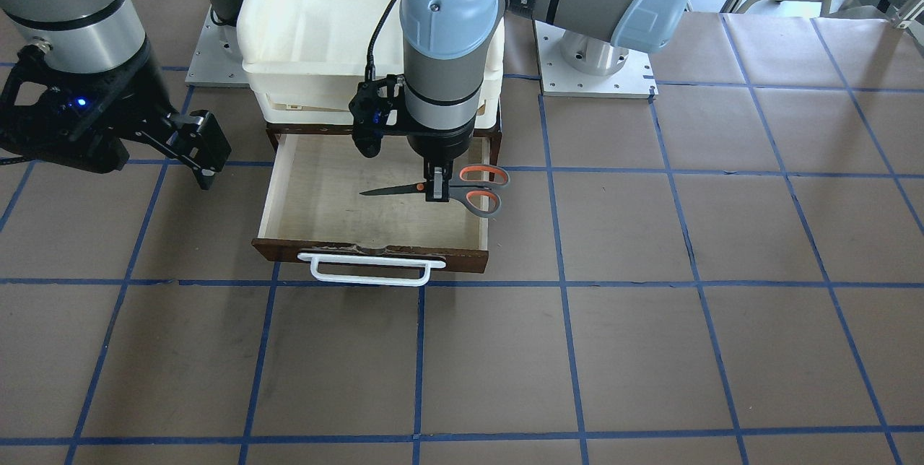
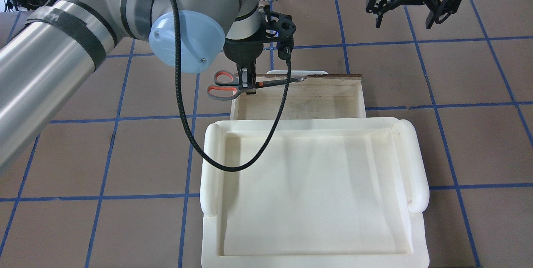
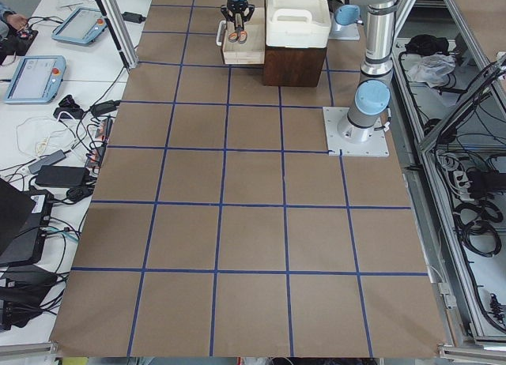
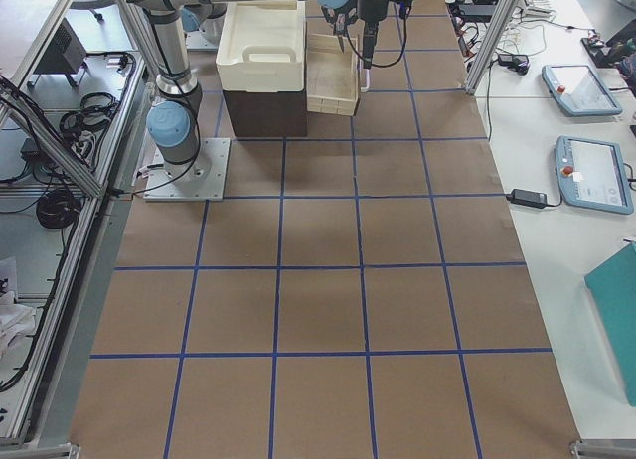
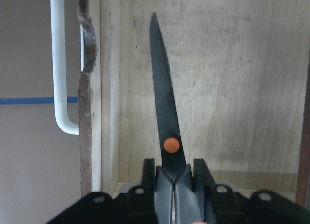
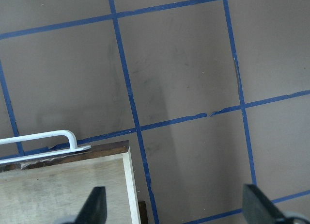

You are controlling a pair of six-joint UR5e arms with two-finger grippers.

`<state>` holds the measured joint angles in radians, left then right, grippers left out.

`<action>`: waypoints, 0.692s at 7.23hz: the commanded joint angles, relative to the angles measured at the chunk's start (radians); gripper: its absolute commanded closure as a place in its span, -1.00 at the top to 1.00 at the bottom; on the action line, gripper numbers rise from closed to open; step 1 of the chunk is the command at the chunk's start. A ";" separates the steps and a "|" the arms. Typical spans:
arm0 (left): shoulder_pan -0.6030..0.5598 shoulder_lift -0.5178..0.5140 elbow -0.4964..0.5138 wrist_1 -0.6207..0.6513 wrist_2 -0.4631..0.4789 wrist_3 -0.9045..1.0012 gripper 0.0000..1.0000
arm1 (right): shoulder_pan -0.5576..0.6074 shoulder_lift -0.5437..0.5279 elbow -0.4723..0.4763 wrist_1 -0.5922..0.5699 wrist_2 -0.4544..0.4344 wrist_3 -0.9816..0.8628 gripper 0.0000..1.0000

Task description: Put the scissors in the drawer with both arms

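The scissors (image 1: 393,190) hang level above the open drawer (image 1: 317,198), blades closed. My left gripper (image 1: 438,187) is shut on them just behind the orange pivot. The blades reach over the pale plywood floor, and the orange-lined handle loops (image 2: 222,85) stick out past the drawer's side wall. In the left wrist view the blade (image 5: 164,103) points along the drawer floor (image 5: 232,78) beside the white bar handle (image 5: 59,78). My right gripper (image 2: 406,14) is open and empty, off to the drawer's other side above the table, and the right wrist view shows the drawer's corner (image 6: 63,190).
A large white plastic tray (image 2: 210,164) sits on top of the dark cabinet behind the open drawer. The left arm's black cable (image 2: 187,130) loops over the tray's edge. Brown table paper with blue tape lines (image 1: 563,284) lies all around.
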<state>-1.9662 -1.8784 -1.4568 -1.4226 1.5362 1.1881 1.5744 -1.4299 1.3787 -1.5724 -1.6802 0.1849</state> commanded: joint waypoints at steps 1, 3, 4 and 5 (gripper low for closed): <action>-0.031 -0.024 -0.034 0.074 -0.005 -0.018 -1.00 | -0.005 -0.004 -0.001 -0.001 0.009 -0.015 1.00; -0.033 -0.028 -0.063 0.076 -0.004 -0.018 -1.00 | -0.008 -0.029 0.006 -0.005 0.026 -0.013 1.00; -0.033 -0.033 -0.063 0.076 -0.011 -0.016 -1.00 | -0.016 -0.030 0.025 -0.005 0.027 -0.031 1.00; -0.034 -0.039 -0.063 0.076 -0.017 -0.018 -1.00 | -0.016 -0.034 0.031 -0.008 0.010 -0.094 1.00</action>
<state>-1.9989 -1.9107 -1.5183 -1.3475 1.5258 1.1711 1.5614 -1.4596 1.3983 -1.5775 -1.6599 0.1425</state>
